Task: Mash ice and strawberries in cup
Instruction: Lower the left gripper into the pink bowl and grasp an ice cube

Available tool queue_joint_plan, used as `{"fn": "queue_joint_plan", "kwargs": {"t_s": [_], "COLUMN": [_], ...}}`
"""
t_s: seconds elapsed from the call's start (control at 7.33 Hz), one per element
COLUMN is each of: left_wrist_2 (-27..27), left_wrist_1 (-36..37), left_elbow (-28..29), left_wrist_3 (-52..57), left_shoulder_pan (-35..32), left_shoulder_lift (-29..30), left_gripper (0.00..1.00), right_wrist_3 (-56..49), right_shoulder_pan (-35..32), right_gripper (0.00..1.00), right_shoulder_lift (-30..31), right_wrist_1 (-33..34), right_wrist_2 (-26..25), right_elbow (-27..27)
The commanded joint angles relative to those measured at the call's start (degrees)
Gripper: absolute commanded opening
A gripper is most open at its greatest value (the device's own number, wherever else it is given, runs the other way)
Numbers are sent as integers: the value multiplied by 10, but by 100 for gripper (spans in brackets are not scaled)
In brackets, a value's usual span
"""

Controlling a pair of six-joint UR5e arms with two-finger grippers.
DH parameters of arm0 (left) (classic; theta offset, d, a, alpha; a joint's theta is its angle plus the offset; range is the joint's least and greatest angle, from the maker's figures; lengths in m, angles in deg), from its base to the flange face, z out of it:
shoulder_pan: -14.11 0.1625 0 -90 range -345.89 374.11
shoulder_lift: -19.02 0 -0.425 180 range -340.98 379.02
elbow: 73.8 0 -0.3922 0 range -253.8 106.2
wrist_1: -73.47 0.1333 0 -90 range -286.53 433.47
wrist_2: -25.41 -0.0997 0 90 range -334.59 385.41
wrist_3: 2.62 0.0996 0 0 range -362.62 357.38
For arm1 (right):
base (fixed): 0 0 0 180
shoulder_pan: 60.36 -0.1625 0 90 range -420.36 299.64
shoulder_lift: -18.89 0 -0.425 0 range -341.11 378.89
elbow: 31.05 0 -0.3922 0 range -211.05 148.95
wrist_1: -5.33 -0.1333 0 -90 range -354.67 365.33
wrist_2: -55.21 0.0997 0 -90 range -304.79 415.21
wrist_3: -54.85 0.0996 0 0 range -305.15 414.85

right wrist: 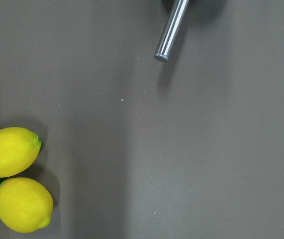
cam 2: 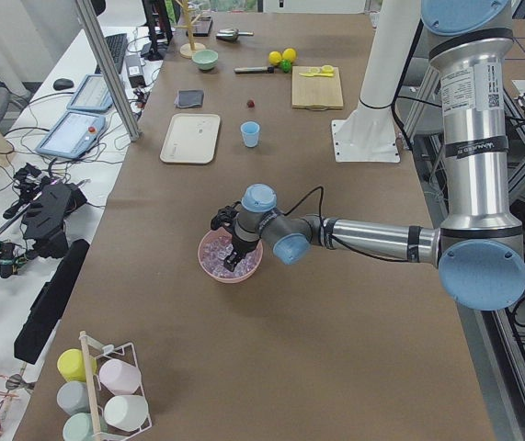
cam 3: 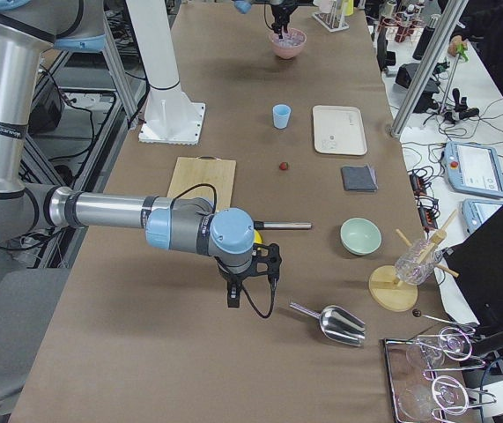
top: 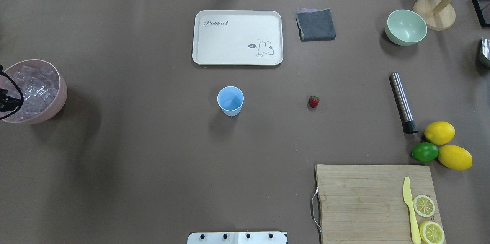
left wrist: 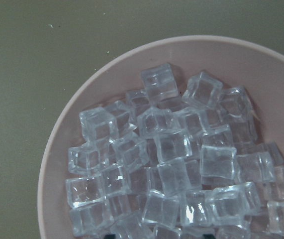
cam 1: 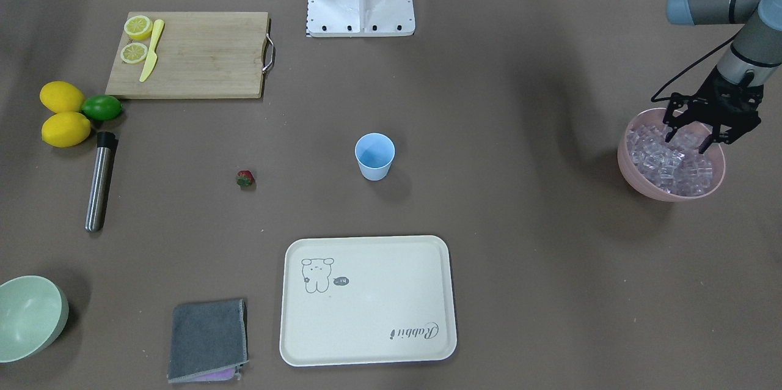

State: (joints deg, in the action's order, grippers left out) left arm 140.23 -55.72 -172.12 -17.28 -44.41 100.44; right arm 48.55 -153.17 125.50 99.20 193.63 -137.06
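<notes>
since the cup's inside looks bare, i judge this as the first step, fetching ice.

front-facing view: my left end effector (cam 1: 687,140) is partly open and closing, tips down at the ice (cam 1: 672,167) heaped in the pink bowl (cam 1: 632,176). the cup (cam 1: 374,156) stands upright well away from it, toward the middle of the surface. the strawberry (cam 1: 245,178) lies farther off beyond the cup.

overhead view: only a sliver of that end effector shows over the bowl's edge. the cup (top: 230,100) and strawberry (top: 314,101) sit well apart from each other.

right side view: my right end effector (cam 3: 251,291) hovers over bare surface, far from the cup. it is released.

left wrist view: directly below, the cubes (left wrist: 171,164) look clear, glassy and loosely stacked, likely slippery.

right wrist view: a steel rod (right wrist: 171,30) lies ahead, lemons (right wrist: 10,152) to one side.

next i'd need to settle the left tips around a single top cube, clench gently, and carry it across to the cup.
</notes>
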Motion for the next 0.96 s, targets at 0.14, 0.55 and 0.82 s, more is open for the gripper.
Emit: {"fn": "queue_joint_plan", "kwargs": {"t_s": [0.14,0.55,0.82], "left_wrist_2": [-1,-2,-2], "left_wrist_1": [0,0,0], "left_elbow": [2,5,4], "left_wrist_3": [0,0,0], "left_shoulder_pan": [1,3,3], "left_shoulder_lift": [0,1,1], "left_gripper": [63,75,53], "right_wrist_3": [1,1,1], "right_shoulder_pan": [0,-1,-4], "right_gripper": [100,100,100], "right_shoulder_lift": [-1,-2,0], "right_wrist_1": [0,0,0], "right_wrist_2": [4,18,23], "right_elbow": [4,3,2]}}
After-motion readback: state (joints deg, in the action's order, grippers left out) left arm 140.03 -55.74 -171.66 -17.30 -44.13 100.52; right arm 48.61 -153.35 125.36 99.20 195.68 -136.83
